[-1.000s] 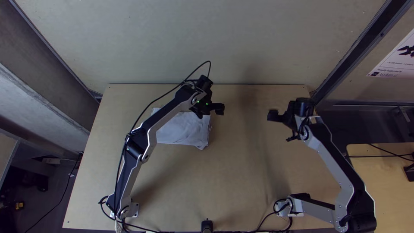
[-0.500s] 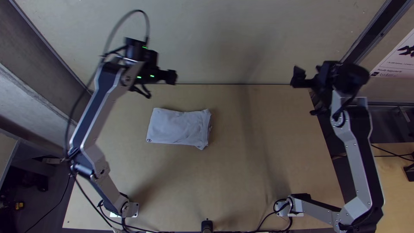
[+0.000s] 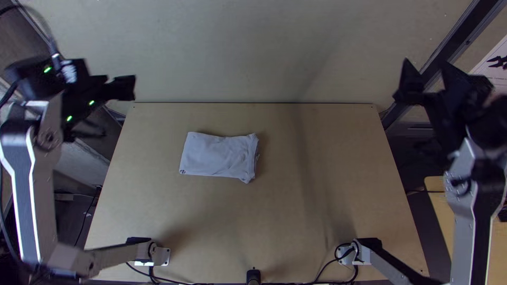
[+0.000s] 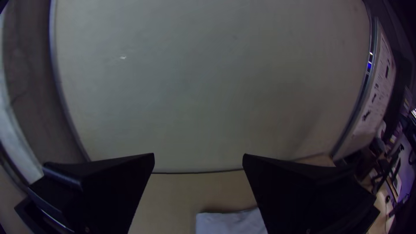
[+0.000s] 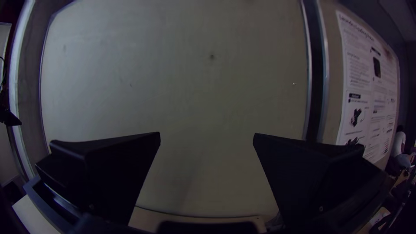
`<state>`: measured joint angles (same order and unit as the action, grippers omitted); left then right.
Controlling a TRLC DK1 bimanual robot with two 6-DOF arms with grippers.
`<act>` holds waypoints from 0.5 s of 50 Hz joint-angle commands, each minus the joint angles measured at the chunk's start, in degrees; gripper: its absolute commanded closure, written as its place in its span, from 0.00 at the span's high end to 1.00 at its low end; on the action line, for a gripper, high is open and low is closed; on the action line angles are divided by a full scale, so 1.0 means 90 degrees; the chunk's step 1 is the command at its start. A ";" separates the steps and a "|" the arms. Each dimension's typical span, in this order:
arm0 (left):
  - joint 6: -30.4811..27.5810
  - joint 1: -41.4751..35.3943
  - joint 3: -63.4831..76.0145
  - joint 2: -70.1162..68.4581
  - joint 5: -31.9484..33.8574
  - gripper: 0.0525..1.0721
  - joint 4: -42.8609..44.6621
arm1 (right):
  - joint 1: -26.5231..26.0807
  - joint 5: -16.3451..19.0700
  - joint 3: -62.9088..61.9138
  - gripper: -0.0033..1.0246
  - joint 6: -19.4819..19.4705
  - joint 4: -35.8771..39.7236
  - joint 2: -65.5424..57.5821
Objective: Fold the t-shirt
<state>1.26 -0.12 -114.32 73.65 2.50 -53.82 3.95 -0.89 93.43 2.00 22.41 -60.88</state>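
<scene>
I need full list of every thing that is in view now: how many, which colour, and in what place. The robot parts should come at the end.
t-shirt: one, pale grey, folded into a flat rectangle on the table, left of its middle
table: one, light wood, below both arms
wall panel: one, grey, beyond the far edge
beam: one, dark, right of the panel
poster: one, white, beyond the beam
second table: one, light wood, far right
short post: one, black, middle of the near edge
cables: several, black, near edge and arms
arms: two, silver-grey and black, left and right
left gripper: one, black, upper left, fingers apart
right gripper: one, black, upper right, fingers apart
</scene>
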 commanded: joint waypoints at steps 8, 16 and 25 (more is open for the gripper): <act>0.0065 0.0238 0.2898 -0.2392 0.0064 0.96 0.1185 | -0.0048 -0.0077 -0.1426 0.96 0.0344 -0.0401 0.1608; 0.0681 0.0160 0.4226 -0.3681 0.0073 0.96 0.1605 | -0.0126 -0.0077 -0.2891 0.96 0.0403 -0.0908 0.2956; 0.0720 0.0150 0.5964 -0.5292 0.0054 0.96 0.2084 | -0.0126 -0.0068 -0.4385 0.96 0.0266 -0.0899 0.4538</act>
<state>6.48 1.56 -67.70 33.54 2.52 -37.91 3.22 -1.08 59.72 4.58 15.42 -26.48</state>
